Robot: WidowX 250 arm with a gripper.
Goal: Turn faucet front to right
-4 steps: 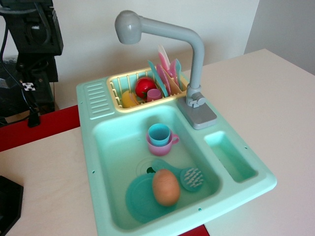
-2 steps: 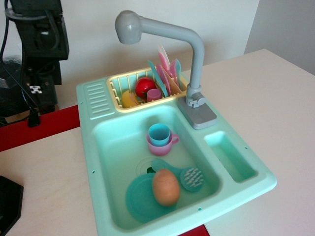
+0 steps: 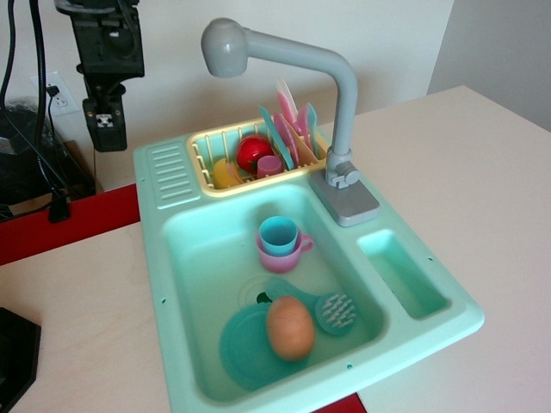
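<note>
The grey faucet [image 3: 343, 103] stands upright on its square base [image 3: 351, 200] at the back right of the mint toy sink [image 3: 172, 258]. Its long arm reaches left, and the bulbous head [image 3: 224, 48] hangs above the dish rack's left end. My black gripper [image 3: 107, 138] hangs at the top left, behind the sink and well left of the faucet head, touching nothing. Its fingers point down and look close together, but I cannot make out whether it is open or shut.
A yellow dish rack [image 3: 215, 138] holds utensils and a red ball. In the basin are stacked blue and pink cups [image 3: 281, 241], a teal plate [image 3: 245, 353] with a brown egg-shaped object [image 3: 290, 327] on it, and a brush [image 3: 336, 311]. A black object [image 3: 13, 361] lies at the lower left.
My gripper has moved right and upward, closer to the faucet head. The faucet and the things in the sink have not moved.
</note>
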